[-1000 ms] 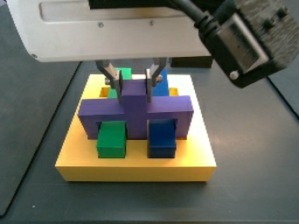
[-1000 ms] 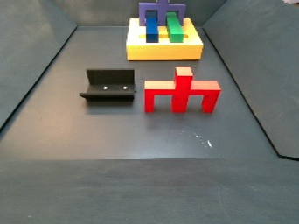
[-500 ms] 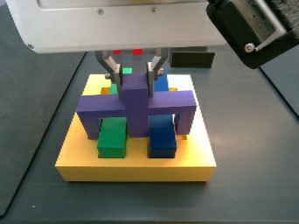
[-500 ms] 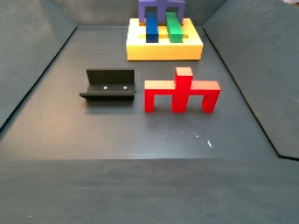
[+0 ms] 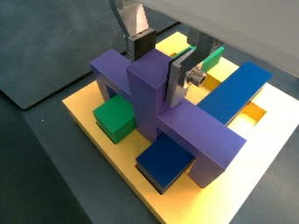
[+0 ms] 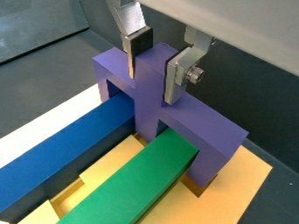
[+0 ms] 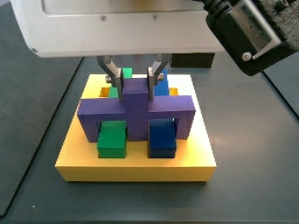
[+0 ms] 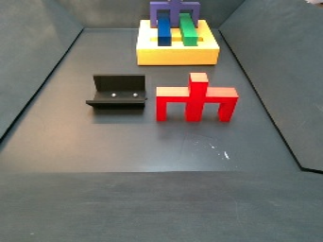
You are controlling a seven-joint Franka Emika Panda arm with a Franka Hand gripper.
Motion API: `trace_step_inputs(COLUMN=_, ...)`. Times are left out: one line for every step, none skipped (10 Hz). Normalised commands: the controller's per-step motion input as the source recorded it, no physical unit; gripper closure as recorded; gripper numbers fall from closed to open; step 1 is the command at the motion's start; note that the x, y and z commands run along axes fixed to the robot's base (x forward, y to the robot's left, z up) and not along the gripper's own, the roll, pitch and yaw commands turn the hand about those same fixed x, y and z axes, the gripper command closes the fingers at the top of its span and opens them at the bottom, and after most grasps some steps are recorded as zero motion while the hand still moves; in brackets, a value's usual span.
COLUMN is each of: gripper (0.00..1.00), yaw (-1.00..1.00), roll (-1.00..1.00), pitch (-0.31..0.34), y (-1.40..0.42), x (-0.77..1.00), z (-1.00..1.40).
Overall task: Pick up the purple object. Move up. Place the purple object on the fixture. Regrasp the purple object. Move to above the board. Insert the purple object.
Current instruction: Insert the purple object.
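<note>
Purple object (image 5: 158, 103) straddles the green bar (image 6: 140, 184) and blue bar (image 6: 65, 157) on the board (image 7: 135, 162). Above the board, the gripper (image 6: 158, 61) has its jaws closed on the purple object's upright post.

Matt plastic pieces, brushed metal fingers

The purple object (image 5: 158, 101) and yellow board (image 5: 100, 136) look smooth, matt plastic; the gripper (image 6: 156, 59) over the board has dull silver metal fingers (image 6: 177, 72).

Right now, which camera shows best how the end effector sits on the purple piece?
A wrist view: the end effector has its plates on both sides of the purple piece's post. The other wrist view shows the same. One side view shows the fingers too; the far one hides them.
</note>
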Motion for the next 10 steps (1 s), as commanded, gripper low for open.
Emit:
trace_step_inputs(gripper=1.0, yaw=0.0, roll=-0.14, pitch=0.02, y=0.06, x=0.03, z=-0.05)
trace_step_inputs(gripper=1.0, yaw=0.0, roll=-0.05, pitch=0.05, y=0.09, x=0.05, z=-0.04)
trace_step_inputs(gripper=1.0, yaw=-0.05, roll=-0.07, pitch=0.08, y=0.17, x=0.0, z=0.0)
trace_step_inputs(gripper=1.0, yaw=-0.06, roll=-0.03, pitch=0.069, y=0.15, x=0.0, z=0.0)
trace_step_inputs(gripper=1.0, yaw=-0.07, roll=-0.06, pitch=0.029, y=0.06, x=0.0, z=-0.12)
trace_step_inputs(gripper=1.0, yaw=-0.07, roll=-0.16, pitch=0.05, y=0.0, x=0.0, z=-0.02)
trace_step_inputs(gripper=1.0, yaw=-0.05, roll=-0.29, pitch=0.044, y=0.0, x=0.0, z=0.02)
trace_step_inputs(gripper=1.0, yaw=-0.01, roll=-0.4, pitch=0.0, y=0.0, x=-0.01, z=0.09)
trace_step_inputs(gripper=1.0, yaw=0.0, roll=-0.41, pitch=0.0, y=0.0, x=0.0, z=0.15)
trace_step_inputs(gripper=1.0, yaw=0.0, roll=-0.35, pitch=0.0, y=0.0, x=0.0, z=0.18)
